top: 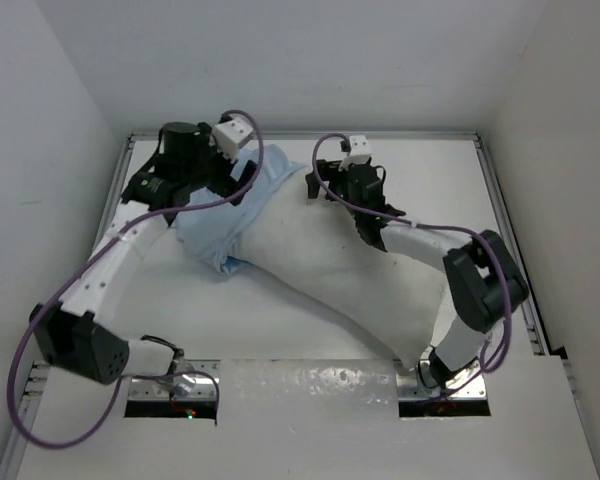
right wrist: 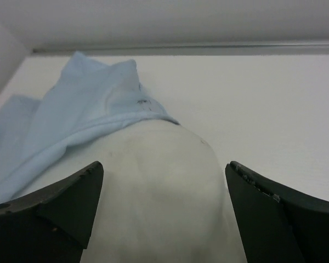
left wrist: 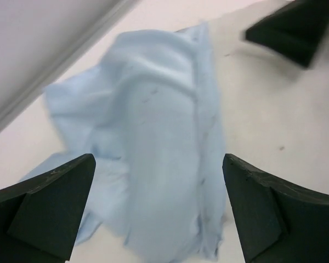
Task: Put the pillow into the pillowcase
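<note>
— While both arms reach toward the far side, how does the left tool [left wrist: 158, 160] stand?
— Its fingers are spread wide and grip nothing. The light blue pillowcase [left wrist: 153, 126] lies crumpled on the surface [top: 430, 175] just below it, near the far left corner.
— And the right tool [right wrist: 164, 164]?
— Spread wide as well and empty, over the far end of the white pillow [right wrist: 159, 181].
— Where does the pillow lie overall?
— Slantwise across the surface, from the far middle down to the near right, ending beside the right arm's base. The pillowcase covers its far left end. Whether that end sits inside the sack or only under it, I cannot tell.
</note>
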Controlling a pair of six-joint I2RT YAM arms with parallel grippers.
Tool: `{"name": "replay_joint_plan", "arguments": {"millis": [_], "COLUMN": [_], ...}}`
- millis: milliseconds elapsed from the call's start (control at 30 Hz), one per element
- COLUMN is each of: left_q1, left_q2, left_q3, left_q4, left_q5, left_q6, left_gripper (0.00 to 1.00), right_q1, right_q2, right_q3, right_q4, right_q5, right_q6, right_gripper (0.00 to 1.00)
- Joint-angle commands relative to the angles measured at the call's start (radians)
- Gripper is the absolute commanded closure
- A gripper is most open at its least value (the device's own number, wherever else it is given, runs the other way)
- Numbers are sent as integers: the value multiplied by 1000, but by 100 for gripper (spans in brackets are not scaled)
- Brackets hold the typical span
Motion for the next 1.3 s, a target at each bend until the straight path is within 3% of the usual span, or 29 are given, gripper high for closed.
{"name": "replay_joint_plan", "arguments": {"millis": [0, 33, 167, 233, 333, 400, 500, 600, 633, 667, 700, 733, 800, 833, 900, 1000, 1100, 1200, 1267], "left_q1": [18, 18, 20, 20, 18, 18, 18, 18, 18, 18, 18, 18, 18, 18, 20, 18, 6, -46, -103], "left_q2": [-119, -130, -182, -187, -173, -141, -89, -61, -49, -41, -32, -29, -35, -41, -75, -127, -151, -150, -150], "left_q3": [-107, -136, -294, -349, -441, -477, -478, -507, -515, -520, -520, -520, -517, -512, -497, -426, -319, -241, -213], "left_q4": [-74, -91, -144, -139, -70, -30, -13, 43, 63, 67, 67, 61, 36, 15, -4, -36, -88, -133, -147], "left_q5": [-103, -108, -177, -201, -272, -313, -323, -314, -312, -303, -303, -288, -265, -251, -238, -177, -78, -45, -28], "left_q6": [38, 38, -11, -17, -5, 4, -6, -25, -29, -31, -31, -31, -28, -16, -6, 10, 40, 55, 76], "left_gripper": [0, 1, 58, 57, 39, 36, 36, 44, 57, 77, 77, 99, 100, 100, 100, 100, 100, 100, 100], "right_q1": [-1, 0, 74, 134, 305, 359, 422, 434, 434, 434, 436, 436, 436, 434, 436, 434, 412, 285, 243], "right_q2": [-172, -200, -309, -338, -346, -340, -323, -263, -205, -174, -150, -112, -90, -84, -73, -73, -108, -151, -174], "right_q3": [-1, -1, -9, -38, -112, -161, -222, -230, -224, -200, -187, -179, -166, -164, -150, -118, -104, -89, -89], "right_q4": [-184, -283, -545, -626, -691, -669, -608, -519, -507, -510, -510, -513, -516, -499, -475, -367, -124, 51, 165], "right_q5": [-118, -155, -195, -155, -16, 85, 112, 145, 167, 197, 198, 190, 144, 74, -3, -97, -112, -153, -112], "right_q6": [-290, -321, -526, -596, -703, -720, -734, -737, -737, -737, -740, -740, -735, -725, -703, -608, -493, -169, -73], "right_gripper": [8, 8, 13, 12, 9, 9, 8, 6, 6, 7, 8, 18, 43, 67, 100, 100, 100, 100, 100]}}
